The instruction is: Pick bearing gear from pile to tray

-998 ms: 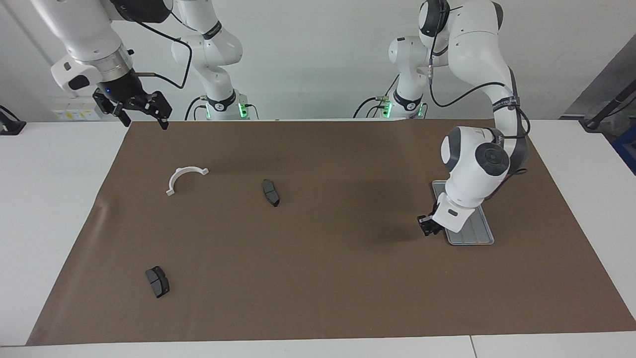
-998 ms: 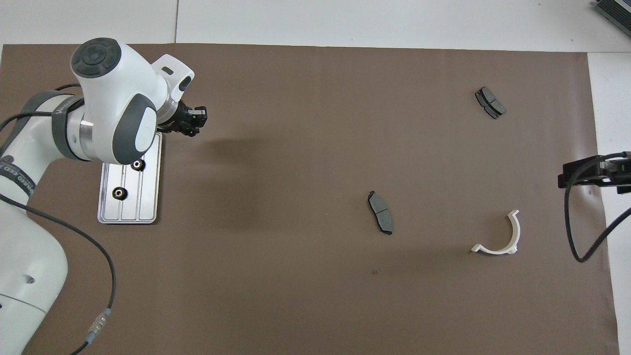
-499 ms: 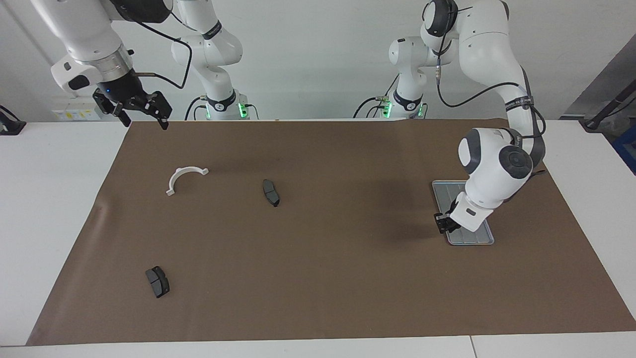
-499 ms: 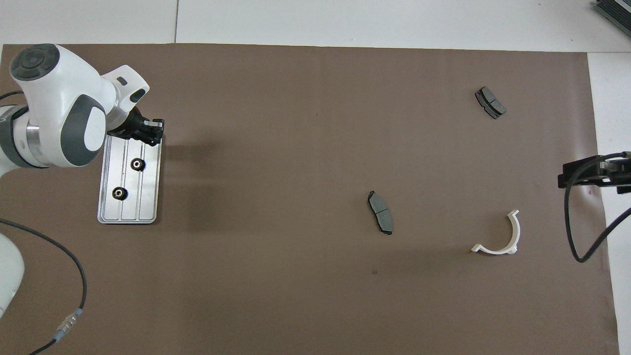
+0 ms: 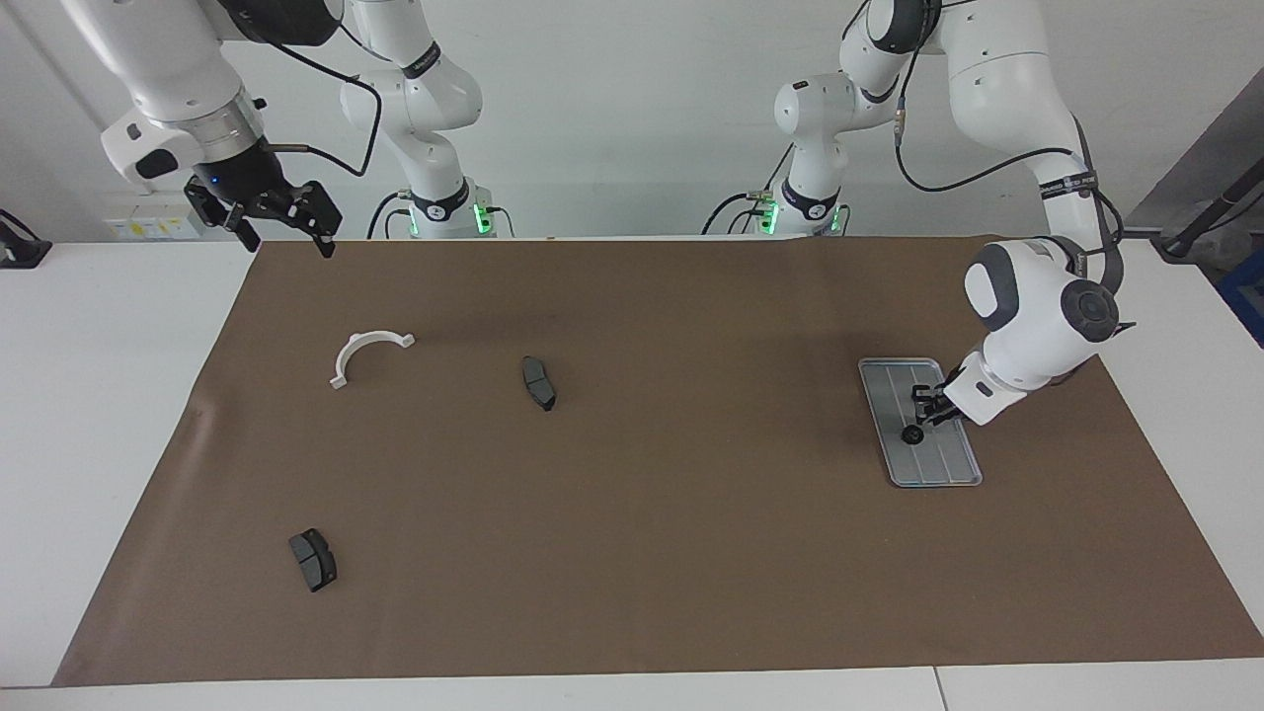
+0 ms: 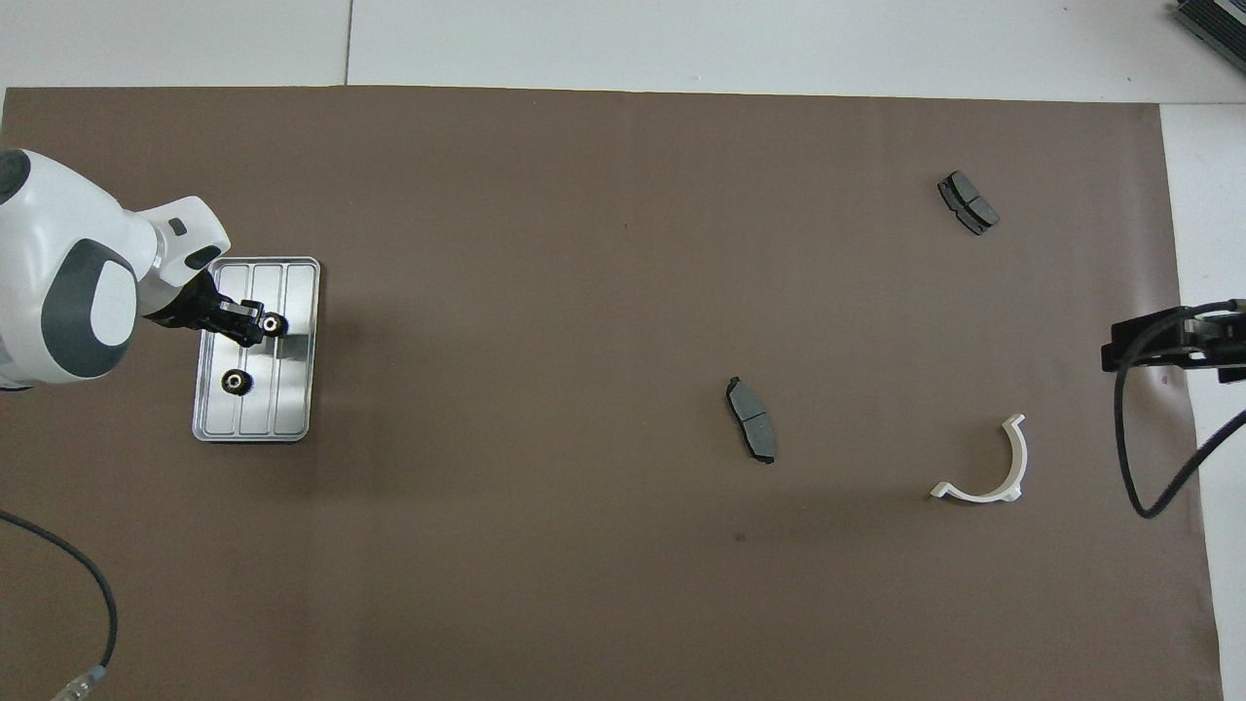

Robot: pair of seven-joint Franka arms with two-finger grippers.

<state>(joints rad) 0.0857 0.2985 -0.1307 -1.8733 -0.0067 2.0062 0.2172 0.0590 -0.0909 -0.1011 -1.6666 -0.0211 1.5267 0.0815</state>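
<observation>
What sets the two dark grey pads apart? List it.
The mid-table pad lies nearer the robots, pointing roughly toward them; the outer pad lies farther, toward the right arm's end, slanted. Both are dark grey, grooved across the middle, on the brown mat.

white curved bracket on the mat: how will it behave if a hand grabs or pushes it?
The white curved bracket looks like a thin, rigid half-ring, so probably light and stiff. It lies flat on the brown mat, so rolling seems unlikely; a push near one end would likely spin it. The narrow band gives little to pinch, so it may slip.
</observation>
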